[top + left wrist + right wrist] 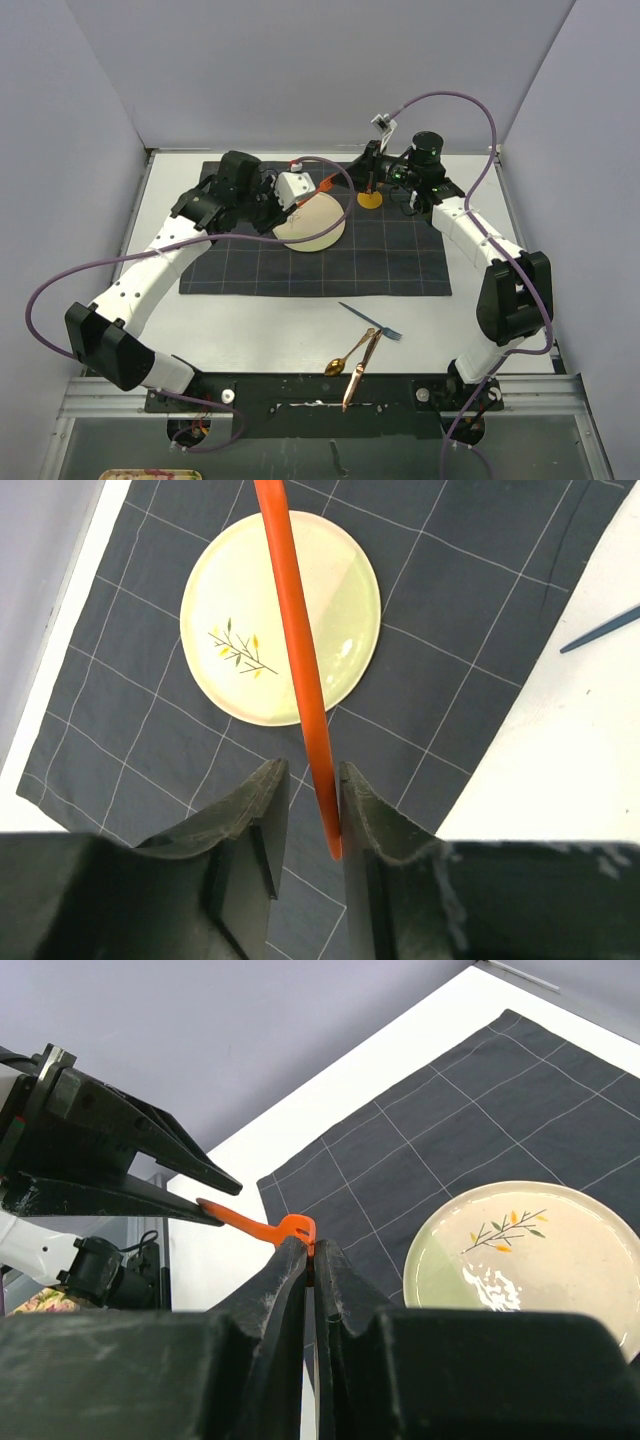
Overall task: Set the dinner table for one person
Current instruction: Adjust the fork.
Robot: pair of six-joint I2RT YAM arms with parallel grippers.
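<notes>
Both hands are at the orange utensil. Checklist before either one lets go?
1. Right hand closed on the hooked end of the orange utensil: ok.
2. Left hand gripping the other end: not ok; its fingers straddle the tip, with a gap on one side.
3. Utensil lifted off the cloth: ok.
4. Plate flat on the cloth, nothing on it: ok.
5. Fork, spoon and knife set by the plate: not ok; all lie on the bare table near the arm bases.
</notes>
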